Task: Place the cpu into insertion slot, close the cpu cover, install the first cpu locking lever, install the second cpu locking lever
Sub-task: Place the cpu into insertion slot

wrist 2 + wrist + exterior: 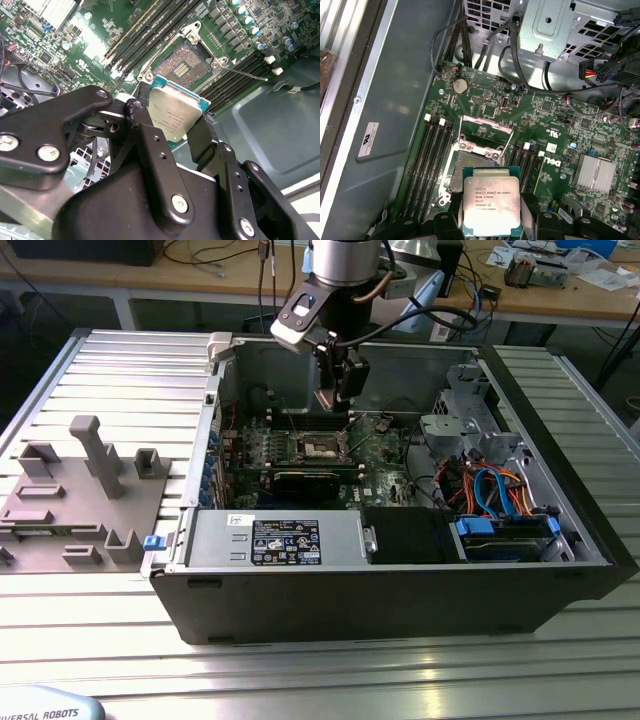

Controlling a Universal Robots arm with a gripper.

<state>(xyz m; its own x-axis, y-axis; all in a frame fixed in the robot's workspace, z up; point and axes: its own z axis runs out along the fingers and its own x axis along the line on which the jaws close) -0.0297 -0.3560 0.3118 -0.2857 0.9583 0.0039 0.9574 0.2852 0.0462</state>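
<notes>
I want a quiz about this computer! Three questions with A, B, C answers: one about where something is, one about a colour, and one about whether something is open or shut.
1. Where is the chip?
A. Held in the gripper, above the socket
B. Lying inside the socket
C. On the floor

2. What colour is the circuit board?
A. Red
B. Green
C. Yellow

3. How is the socket's metal cover?
A. Shut flat
B. Missing
C. Lifted open

Answers:
1 A: the gripper clamps the chip over the socket.
2 B: green board shows all around the socket in both wrist views.
3 C: the metal cover stands tilted up, and the socket below it lies bare.
</notes>
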